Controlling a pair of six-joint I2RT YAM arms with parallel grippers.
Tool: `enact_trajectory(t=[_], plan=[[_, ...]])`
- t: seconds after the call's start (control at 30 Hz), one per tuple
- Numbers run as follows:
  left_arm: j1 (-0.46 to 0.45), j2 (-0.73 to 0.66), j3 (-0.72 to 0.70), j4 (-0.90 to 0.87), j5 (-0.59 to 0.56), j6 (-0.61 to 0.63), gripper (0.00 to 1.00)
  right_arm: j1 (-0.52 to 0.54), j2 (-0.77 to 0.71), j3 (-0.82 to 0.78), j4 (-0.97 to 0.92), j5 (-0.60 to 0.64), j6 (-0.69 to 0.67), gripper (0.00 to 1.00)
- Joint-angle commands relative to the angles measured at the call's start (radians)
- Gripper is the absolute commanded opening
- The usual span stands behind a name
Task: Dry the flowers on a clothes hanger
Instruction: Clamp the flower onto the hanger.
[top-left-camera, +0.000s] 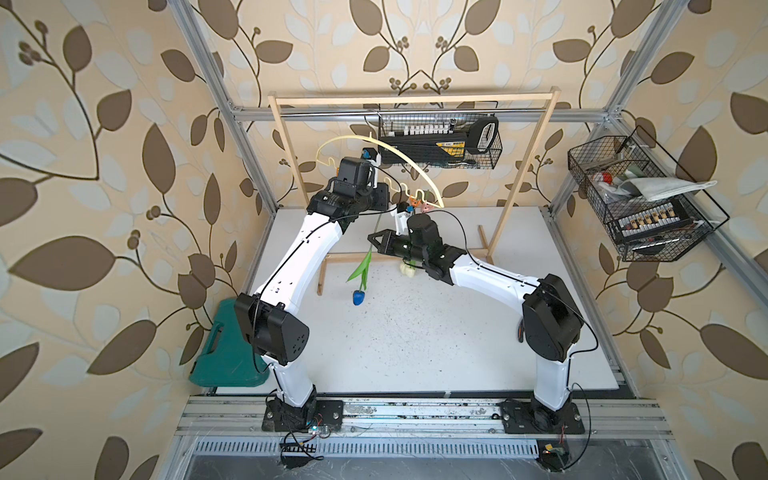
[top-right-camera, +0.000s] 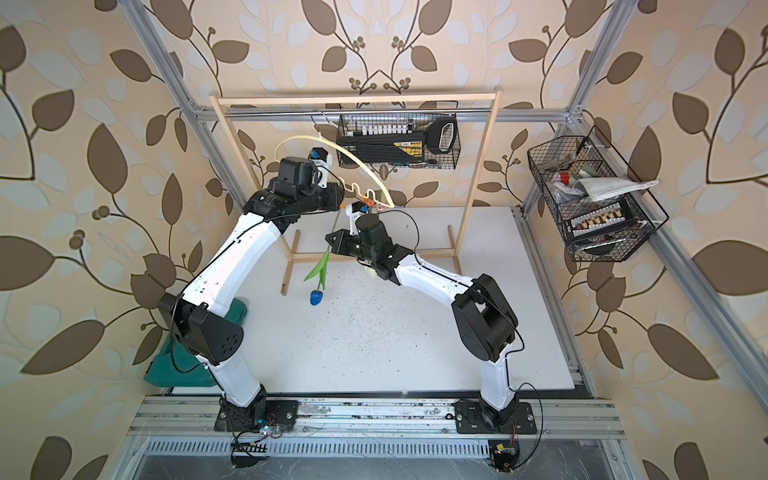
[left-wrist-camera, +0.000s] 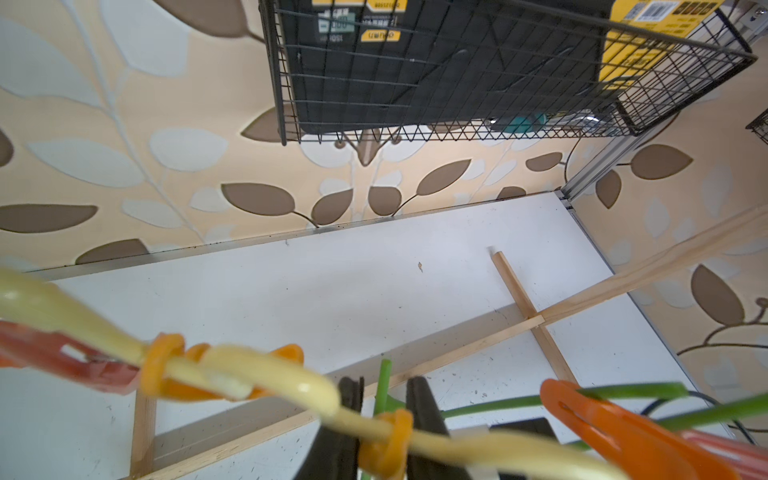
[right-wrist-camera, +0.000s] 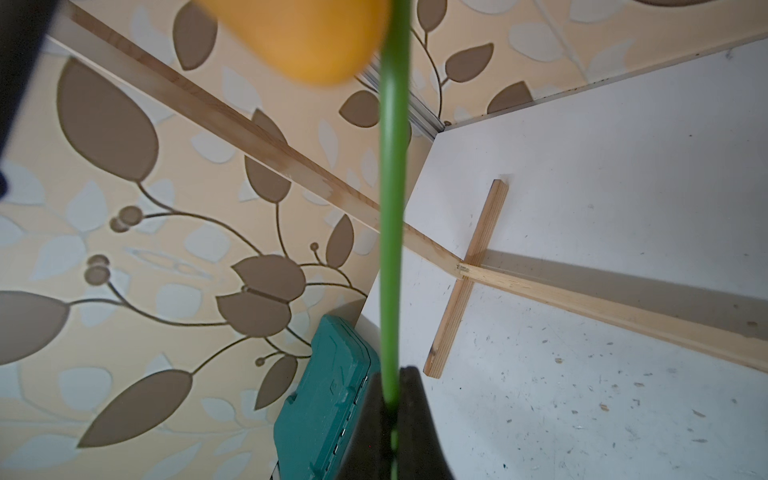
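The white speckled table (top-left-camera: 415, 332) carries the light-wood rack frame (left-wrist-camera: 536, 321), standing on its crossbar feet.

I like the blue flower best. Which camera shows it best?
A top view: the blue flower hangs head down, with stem and leaves showing; both top views show this. The right wrist view shows only its green stem, pinched in the right gripper. The left wrist view shows green stems, no blue head.

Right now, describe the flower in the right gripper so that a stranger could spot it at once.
Under the light-wood rack frame, below the cream-yellow hanger, the right gripper pinches a green stem. It hangs head down: the blue tulip, the only blue head.
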Motion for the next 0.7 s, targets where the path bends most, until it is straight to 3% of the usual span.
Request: enact_trajectory(t=[0.0,0.67], plan=[[0.001,0.0,0.045,0.032,0.011,-0.001,0.19,0.006,-0.045,-0.029,0.018,0.013,-0.028,0.0],[0.0,-0.002,0.04,0.035,0.012,-0.002,0.17,0.022,-0.053,-0.029,0.091,-0.039,-0.048,0.0]])
